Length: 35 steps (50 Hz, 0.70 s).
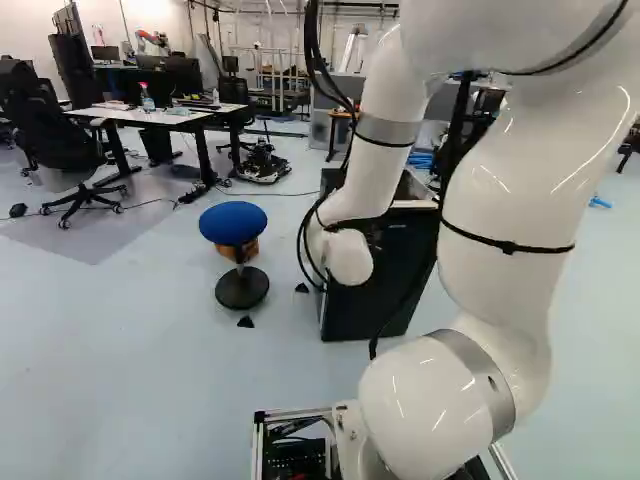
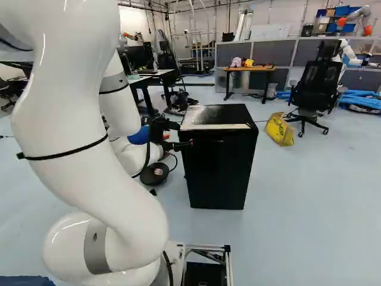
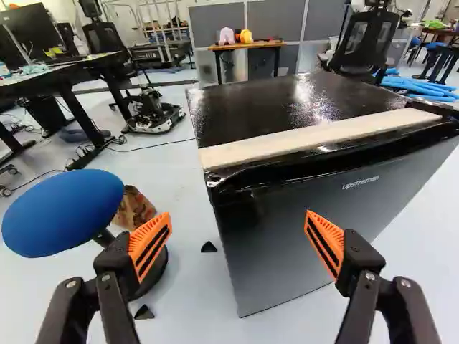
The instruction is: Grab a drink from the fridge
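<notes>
Facing closed blk fridge w/ pincer open

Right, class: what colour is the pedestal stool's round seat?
The round seat is blue, showing best in the wrist view.

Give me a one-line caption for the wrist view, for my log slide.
Open fingers face a closed black mini fridge, with a blue-topped stool standing to one side.
</notes>
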### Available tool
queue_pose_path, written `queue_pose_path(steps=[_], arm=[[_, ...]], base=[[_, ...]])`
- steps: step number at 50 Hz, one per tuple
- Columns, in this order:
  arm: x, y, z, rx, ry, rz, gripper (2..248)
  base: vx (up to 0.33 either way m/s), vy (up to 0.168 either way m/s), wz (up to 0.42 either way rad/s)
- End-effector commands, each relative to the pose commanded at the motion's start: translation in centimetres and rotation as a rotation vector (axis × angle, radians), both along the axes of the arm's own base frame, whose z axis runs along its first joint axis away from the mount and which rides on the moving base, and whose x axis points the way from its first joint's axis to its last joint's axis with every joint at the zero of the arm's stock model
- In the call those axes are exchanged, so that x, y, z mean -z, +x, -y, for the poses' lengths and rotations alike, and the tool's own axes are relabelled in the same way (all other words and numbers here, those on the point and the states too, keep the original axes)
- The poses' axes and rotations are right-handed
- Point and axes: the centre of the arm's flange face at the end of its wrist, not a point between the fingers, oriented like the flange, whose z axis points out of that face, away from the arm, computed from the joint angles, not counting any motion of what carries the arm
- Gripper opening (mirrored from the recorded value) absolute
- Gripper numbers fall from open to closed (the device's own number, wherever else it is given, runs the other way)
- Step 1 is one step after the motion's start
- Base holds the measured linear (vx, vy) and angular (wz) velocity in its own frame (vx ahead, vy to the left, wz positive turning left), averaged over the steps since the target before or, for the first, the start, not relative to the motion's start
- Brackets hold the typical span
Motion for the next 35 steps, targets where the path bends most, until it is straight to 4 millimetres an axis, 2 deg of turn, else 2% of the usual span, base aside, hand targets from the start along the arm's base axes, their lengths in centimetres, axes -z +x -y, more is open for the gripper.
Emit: queue_pose_path(steps=[35], arm=[[2.6, 2.0, -1.8, 0.056, -0.064, 0.063, 247]], base=[[0.0, 0.0, 0.0]])
